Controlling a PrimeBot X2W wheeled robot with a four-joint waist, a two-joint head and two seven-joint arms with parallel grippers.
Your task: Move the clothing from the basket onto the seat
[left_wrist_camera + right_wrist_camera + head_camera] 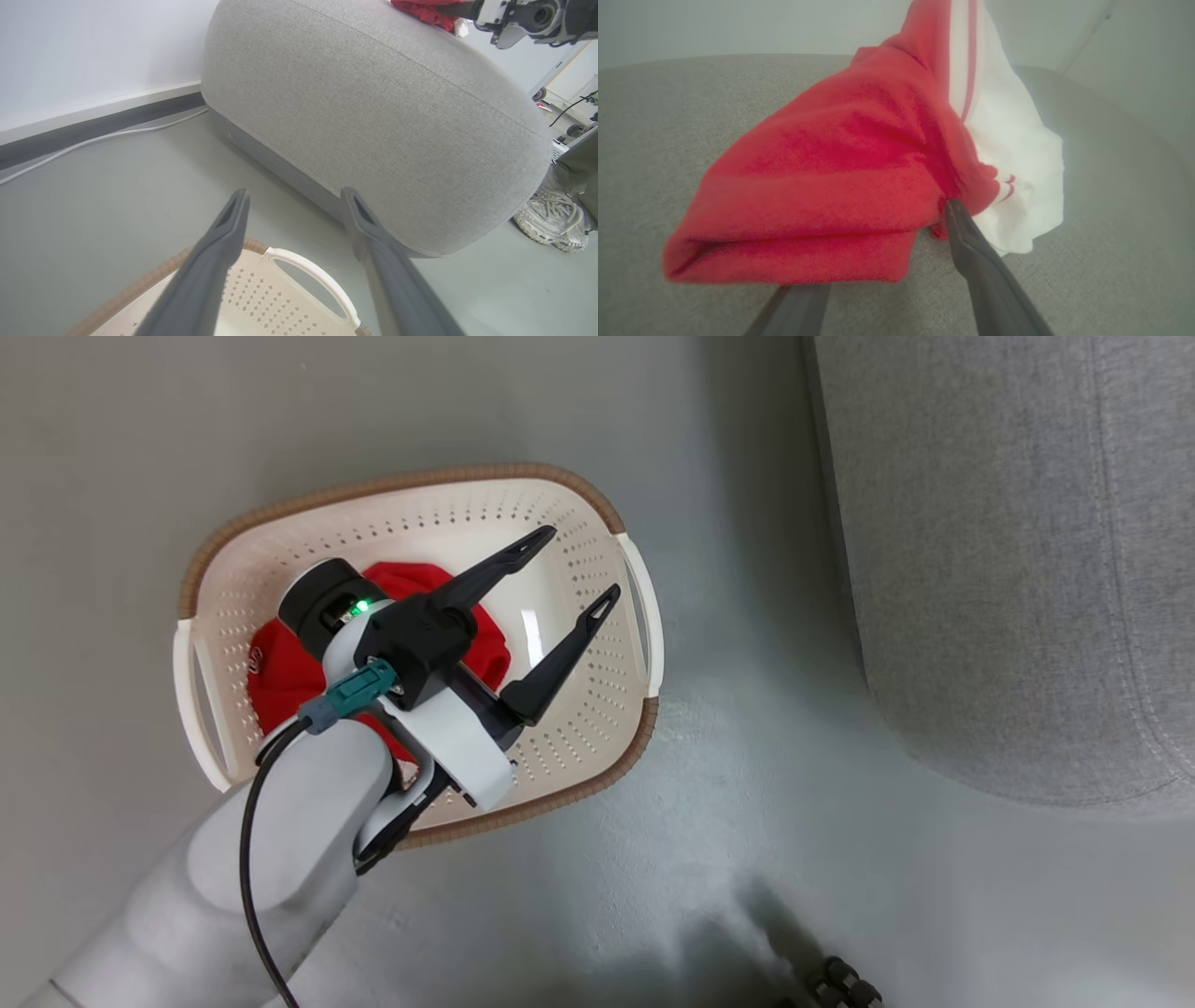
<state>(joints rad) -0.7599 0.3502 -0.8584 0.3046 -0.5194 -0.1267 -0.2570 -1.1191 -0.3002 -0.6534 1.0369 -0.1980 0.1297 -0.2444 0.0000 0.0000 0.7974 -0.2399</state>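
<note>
**Head view.** The basket (597, 728) stands on the grey floor (747, 877), apart from the rounded corner of the seat (1008, 569). The left gripper (583, 560) hangs over the basket's middle. Its two dark fingers are spread wide and hold nothing, with the tips directed toward the basket's handle on the seat side. Beneath the left wrist, a red garment (280, 672) lies crumpled on the basket's base, toward the handle far from the seat. The arm hides part of it.

**Left wrist view.** The spread fingers frame the basket's brown rim and white handle, and the seat's rounded side rises behind them. A pale cable (93, 142) runs along the floor's edge by the wall. A white shoe (551, 219) rests on the floor just beside the seat.

**Right wrist view.** A red-and-white garment (822, 186) lies heaped on the seat's top surface. The right gripper (892, 224) is at the garment with its jaws wide apart. One of its fingers (985, 280) touches the cloth where the red meets the white panel, and the other is partly covered by a red fold. The blurred cloth drapes over the fingers rather than being pinched between them. In the left wrist view this garment shows near the far edge of the seat's top, with the right gripper beside it.
</note>
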